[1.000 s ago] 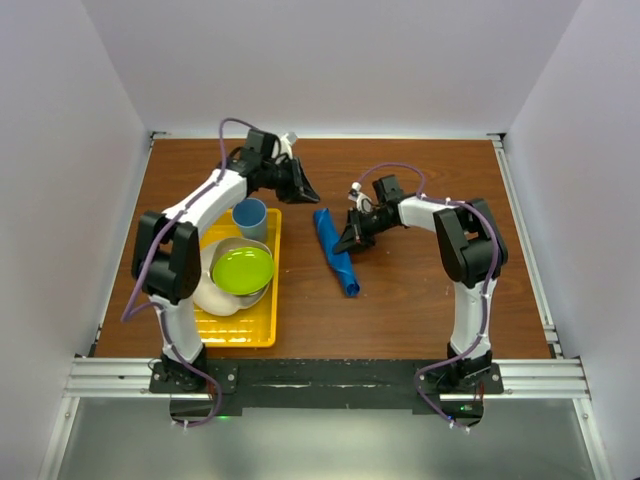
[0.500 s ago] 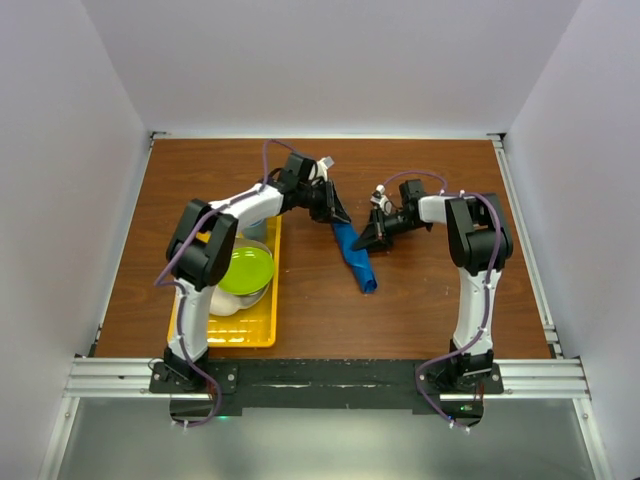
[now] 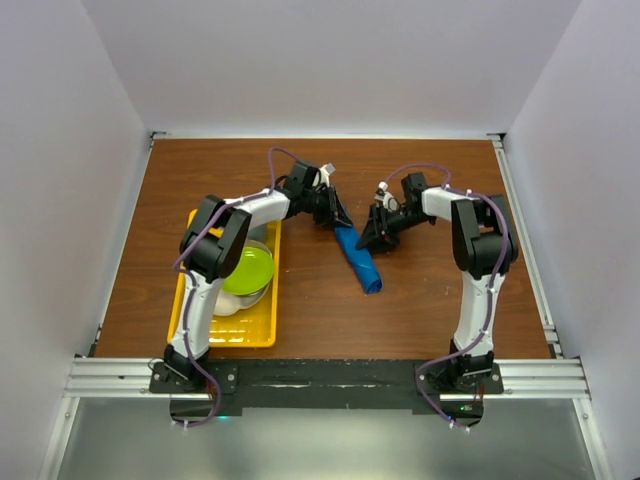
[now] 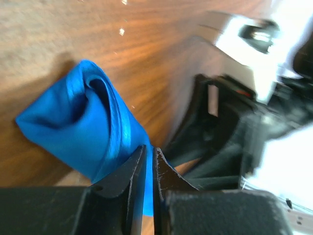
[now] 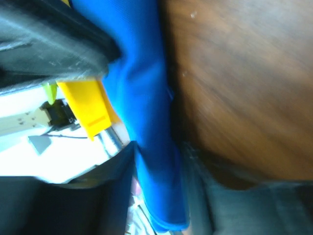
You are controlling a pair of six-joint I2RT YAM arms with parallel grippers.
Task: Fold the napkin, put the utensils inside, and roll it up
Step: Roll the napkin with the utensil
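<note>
The napkin (image 3: 360,262) is a bright blue roll lying slantwise on the brown table between the two arms. In the left wrist view its rolled end (image 4: 83,122) faces me. My left gripper (image 3: 340,220) sits at the roll's far end, jaws shut to a thin slit (image 4: 149,149), tips against the cloth. My right gripper (image 3: 370,243) is at the roll's right side. In the blurred right wrist view the napkin (image 5: 151,122) runs between its spread fingers (image 5: 159,149). The utensils are out of view.
A yellow tray (image 3: 262,335) stands left of the napkin. It holds a lime green plate (image 3: 245,268) in a grey bowl and a white dish (image 3: 215,300). The left arm reaches across the tray's far end. White walls enclose the table.
My left arm has swung right from above the tray to the napkin's far end. The roll has shifted slightly right. The right gripper's jaws have spread apart.
</note>
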